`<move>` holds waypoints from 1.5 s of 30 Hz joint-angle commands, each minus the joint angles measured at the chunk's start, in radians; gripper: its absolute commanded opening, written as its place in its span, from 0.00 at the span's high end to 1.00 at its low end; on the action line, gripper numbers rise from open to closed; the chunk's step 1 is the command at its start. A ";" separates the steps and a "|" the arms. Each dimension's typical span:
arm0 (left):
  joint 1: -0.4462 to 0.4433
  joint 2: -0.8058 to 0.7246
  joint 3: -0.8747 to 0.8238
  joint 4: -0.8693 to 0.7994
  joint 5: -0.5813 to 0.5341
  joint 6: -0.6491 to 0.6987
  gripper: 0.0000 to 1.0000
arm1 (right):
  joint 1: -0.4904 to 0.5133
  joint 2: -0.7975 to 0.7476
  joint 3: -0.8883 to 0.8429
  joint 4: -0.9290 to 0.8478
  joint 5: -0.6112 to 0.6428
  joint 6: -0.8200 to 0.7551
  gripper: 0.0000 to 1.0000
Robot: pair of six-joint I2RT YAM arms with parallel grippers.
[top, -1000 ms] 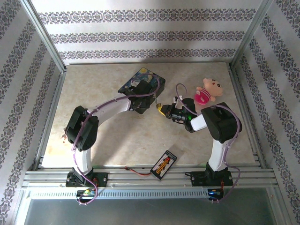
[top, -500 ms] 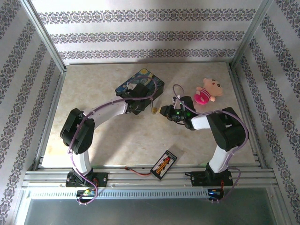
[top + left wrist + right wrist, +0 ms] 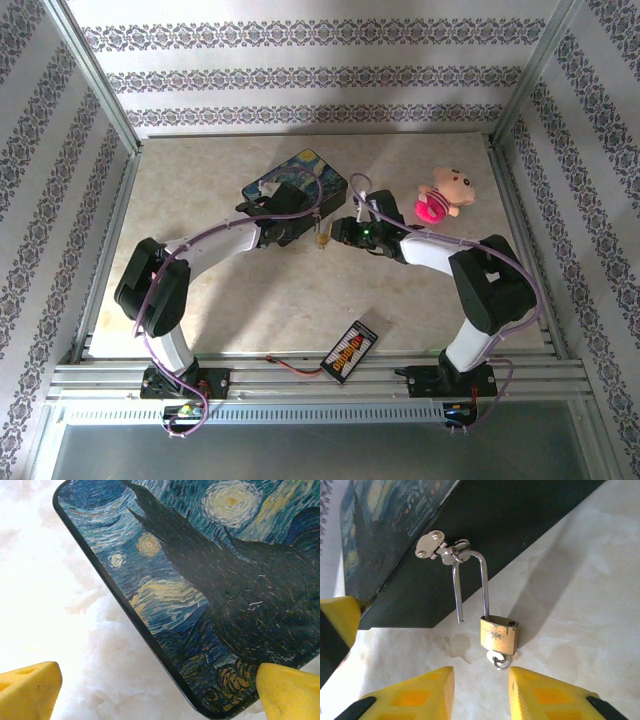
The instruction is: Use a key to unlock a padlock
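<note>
1. Padlock (image 3: 499,635) lies straight ahead of the right gripper (image 3: 480,692), just beyond the gap between its 2 yellow fingers (image 3: 415,695) and a little toward the right one.
2. Its long axis points away from the gripper. The brass body is the near end, and the shackle (image 3: 485,585) runs to the far end, where it hooks in the hasp (image 3: 431,544) on the dark side of the box (image 3: 535,520).
3. 1 leg of the shackle sits in the body. The other leg ends free beside it, so I judge the lock is already open.
4. Key (image 3: 499,661) stands out of the bottom of the body, on the side nearest to the fingers. Only its small grey head shows.
5. Right gripper is partly spread and pinches nothing. Both pads are apart from the key and from the body.
6. Right arm is the nearer one. In the top view it reaches low over the table (image 3: 200,180) toward the left, with its gripper just beside the padlock.
7. Left gripper (image 3: 157,690) is spread wide and holds nothing. The painted lid of the box lies under it, near its right finger.
8. For the next move, I think the fingers must go forward along this axis to close on the key or the body. A sideways slip could push the hanging lock away.
</note>
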 commanded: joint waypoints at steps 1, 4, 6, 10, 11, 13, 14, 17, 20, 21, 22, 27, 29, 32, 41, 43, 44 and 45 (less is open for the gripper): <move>0.014 -0.004 -0.046 -0.075 0.037 0.000 0.01 | 0.066 0.023 0.072 -0.180 0.207 -0.075 0.64; 0.016 0.003 -0.046 -0.067 0.052 -0.003 0.01 | 0.099 0.046 0.113 -0.208 0.272 -0.081 0.62; 0.021 0.011 -0.045 -0.069 0.060 -0.006 0.01 | 0.114 0.069 0.139 -0.218 0.297 -0.085 0.61; 0.041 0.006 -0.064 -0.061 0.089 -0.030 0.01 | 0.156 0.113 0.180 -0.255 0.371 -0.092 0.57; 0.047 -0.004 -0.075 -0.052 0.101 -0.035 0.01 | 0.165 0.121 0.189 -0.261 0.385 -0.092 0.55; 0.056 -0.020 -0.095 -0.032 0.127 -0.051 0.01 | 0.179 0.135 0.196 -0.267 0.416 -0.089 0.50; 0.062 -0.028 -0.105 -0.021 0.142 -0.059 0.01 | 0.185 0.143 0.200 -0.267 0.425 -0.090 0.47; 0.080 -0.043 -0.130 0.005 0.178 -0.083 0.01 | 0.198 0.161 0.214 -0.266 0.435 -0.098 0.38; 0.106 -0.048 -0.150 0.026 0.216 -0.104 0.01 | 0.218 0.176 0.233 -0.269 0.453 -0.116 0.38; 0.114 -0.047 -0.155 0.032 0.229 -0.109 0.00 | 0.224 0.178 0.239 -0.271 0.460 -0.121 0.38; 0.124 -0.047 -0.161 0.038 0.244 -0.117 0.01 | 0.230 0.184 0.247 -0.276 0.468 -0.126 0.38; 0.149 -0.048 -0.186 0.072 0.295 -0.138 0.06 | 0.243 0.216 0.283 -0.290 0.484 -0.135 0.38; 0.152 -0.048 -0.187 0.074 0.300 -0.141 0.06 | 0.249 0.236 0.303 -0.300 0.491 -0.143 0.37; 0.154 -0.049 -0.187 0.073 0.298 -0.144 0.06 | 0.260 0.260 0.334 -0.326 0.518 -0.155 0.37; 0.164 -0.046 -0.193 0.079 0.303 -0.147 0.06 | 0.265 0.325 0.403 -0.401 0.591 -0.161 0.39; 0.166 -0.046 -0.193 0.079 0.303 -0.149 0.06 | 0.264 0.330 0.403 -0.399 0.581 -0.158 0.41; 0.166 -0.045 -0.193 0.077 0.301 -0.150 0.06 | 0.262 0.331 0.400 -0.399 0.577 -0.154 0.44; 0.167 -0.044 -0.193 0.077 0.300 -0.151 0.06 | 0.261 0.330 0.396 -0.399 0.574 -0.151 0.46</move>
